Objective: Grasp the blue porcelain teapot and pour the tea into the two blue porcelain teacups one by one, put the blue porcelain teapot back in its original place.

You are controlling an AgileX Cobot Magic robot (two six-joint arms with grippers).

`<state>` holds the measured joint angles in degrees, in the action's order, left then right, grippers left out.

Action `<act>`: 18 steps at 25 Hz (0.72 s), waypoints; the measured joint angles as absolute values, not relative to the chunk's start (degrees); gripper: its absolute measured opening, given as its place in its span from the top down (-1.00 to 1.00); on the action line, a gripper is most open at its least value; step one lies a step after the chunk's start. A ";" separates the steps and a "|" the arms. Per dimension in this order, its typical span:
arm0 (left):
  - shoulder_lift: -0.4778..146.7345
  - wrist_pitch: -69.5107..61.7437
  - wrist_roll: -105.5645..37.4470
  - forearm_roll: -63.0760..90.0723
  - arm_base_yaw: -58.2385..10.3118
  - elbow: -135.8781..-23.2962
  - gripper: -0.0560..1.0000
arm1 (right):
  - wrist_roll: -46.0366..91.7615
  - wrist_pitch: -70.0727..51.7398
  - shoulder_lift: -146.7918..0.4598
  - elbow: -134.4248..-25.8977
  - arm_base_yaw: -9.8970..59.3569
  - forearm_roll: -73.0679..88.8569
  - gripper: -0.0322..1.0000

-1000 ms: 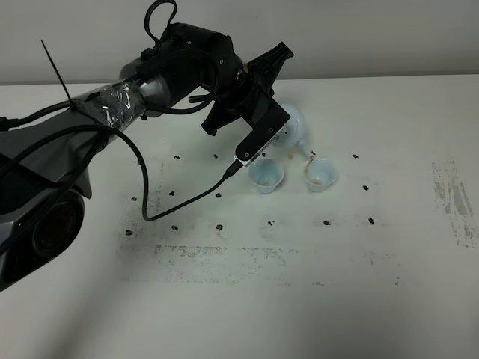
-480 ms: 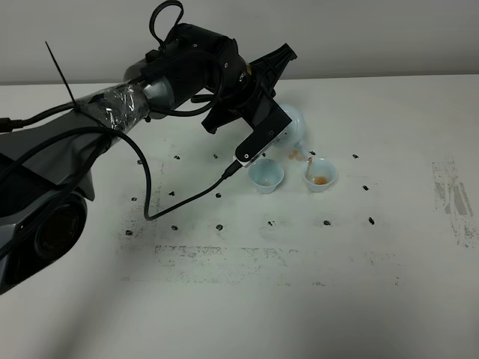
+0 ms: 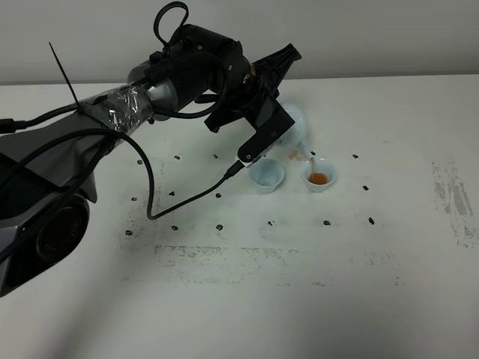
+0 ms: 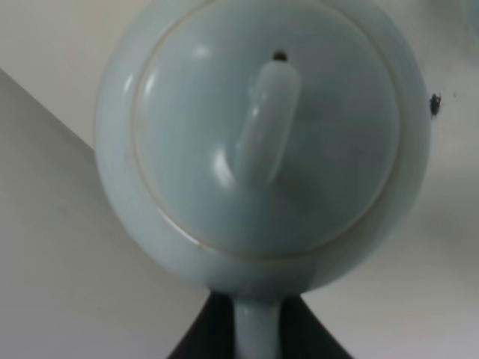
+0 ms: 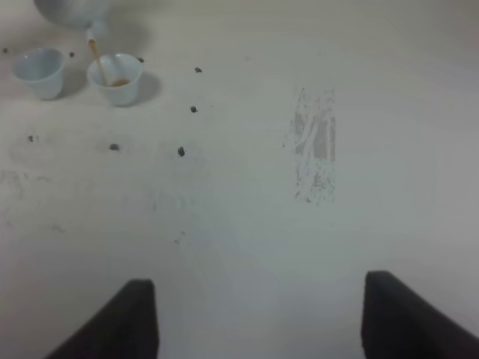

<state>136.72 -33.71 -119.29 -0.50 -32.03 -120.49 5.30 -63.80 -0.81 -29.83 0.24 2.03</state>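
Teapot (image 3: 300, 129) steeper, right-hand teacup (image 3: 320, 176) fuller

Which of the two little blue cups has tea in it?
The right-hand cup in the overhead view, under the tilted teapot: brown tea shows inside it. The left cup looks empty.

Pale blue teapot (image 4: 262, 149), teacups (image 3: 266, 175) — amber tea (image 3: 319, 179) — black-speckled white table (image 3: 299, 307)

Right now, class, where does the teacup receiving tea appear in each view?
Exterior high: the filling teacup sits just right of the empty teacup.
Left wrist: not in view.
Right wrist: filling teacup beneath the tea stream, beside the empty teacup.
Shared landmark: the teapot, in all three.
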 joint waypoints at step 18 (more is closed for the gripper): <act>136.72 -32.32 -119.29 -0.74 -32.03 -120.49 0.82 | 5.30 -63.80 -0.81 -29.83 0.24 2.03 -0.14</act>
